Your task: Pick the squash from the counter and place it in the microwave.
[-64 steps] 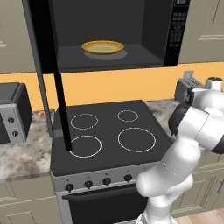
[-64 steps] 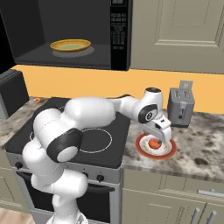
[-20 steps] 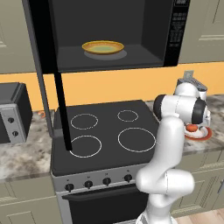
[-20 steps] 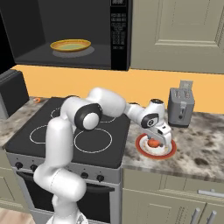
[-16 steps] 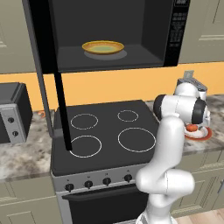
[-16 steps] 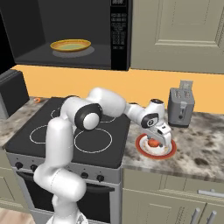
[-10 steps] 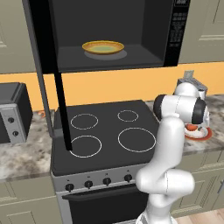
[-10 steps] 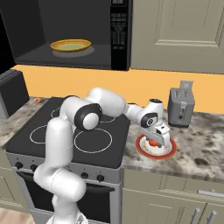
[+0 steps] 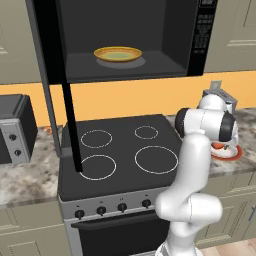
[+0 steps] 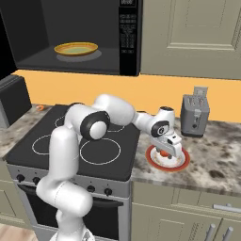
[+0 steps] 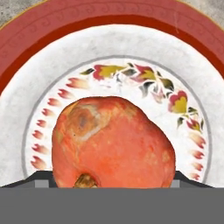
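In the left base view, you see the open microwave (image 9: 125, 45) across the top of the frame with a yellow dish (image 9: 118, 53) inside its dark cavity. Below it, in the centre, is the black stovetop (image 9: 120, 150). At the right edge, the arm bends down over a red-rimmed plate (image 9: 231, 152) on the counter (image 9: 245, 120), just in front of the grey toaster (image 9: 220, 97).

In the right base view, the microwave (image 10: 75, 33) is at the upper left. Right of centre, the gripper (image 10: 165, 151) is low over the plate (image 10: 181, 162), and the squash (image 10: 163, 152) shows as a small orange spot directly under the hand. Compared with three seconds ago, the elbow has swung in over the stovetop and the hand has come lower onto the plate; in the last second it has hardly moved.

In the hand view, the squash (image 11: 113, 142) takes the lower centre of the frame, lying on the patterned plate (image 11: 43, 52), very close to the camera. The finger tips are hidden at the bottom edge, so you cannot tell how far the hand is open or if it touches the squash.

I judge that the approach is finished and the grasp comes next; the lift and the carry up to the microwave are not yet done.
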### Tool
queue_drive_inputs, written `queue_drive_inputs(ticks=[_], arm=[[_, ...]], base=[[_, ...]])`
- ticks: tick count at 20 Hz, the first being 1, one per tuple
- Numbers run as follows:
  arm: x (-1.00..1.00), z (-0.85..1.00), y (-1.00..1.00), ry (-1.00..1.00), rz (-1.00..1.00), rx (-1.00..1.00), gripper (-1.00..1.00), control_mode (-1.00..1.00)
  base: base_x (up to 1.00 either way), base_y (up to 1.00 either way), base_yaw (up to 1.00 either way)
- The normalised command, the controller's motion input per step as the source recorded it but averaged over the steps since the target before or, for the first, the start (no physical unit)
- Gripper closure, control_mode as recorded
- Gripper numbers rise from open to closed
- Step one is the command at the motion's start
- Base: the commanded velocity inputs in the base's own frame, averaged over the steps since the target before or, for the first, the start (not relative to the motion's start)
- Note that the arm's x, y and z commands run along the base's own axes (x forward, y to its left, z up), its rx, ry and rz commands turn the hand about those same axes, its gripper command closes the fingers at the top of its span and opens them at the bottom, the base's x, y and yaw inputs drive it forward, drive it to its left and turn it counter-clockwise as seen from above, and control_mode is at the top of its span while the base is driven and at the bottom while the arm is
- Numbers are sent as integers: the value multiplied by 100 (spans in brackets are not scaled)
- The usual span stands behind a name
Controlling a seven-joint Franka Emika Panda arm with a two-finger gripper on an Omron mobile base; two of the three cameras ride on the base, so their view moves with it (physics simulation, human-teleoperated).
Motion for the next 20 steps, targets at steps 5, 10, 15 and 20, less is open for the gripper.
queue_drive_inputs(ticks=[5,10,15,20], arm=[[-16,10,0,-8,1,0,100,-100],[-76,89,0,-11,8,2,100,-100],[-100,100,0,0,18,0,100,-100],[-97,100,15,0,21,0,100,-100]], base=[[0,0,0],[0,0,0],[0,0,0],[0,0,0]])
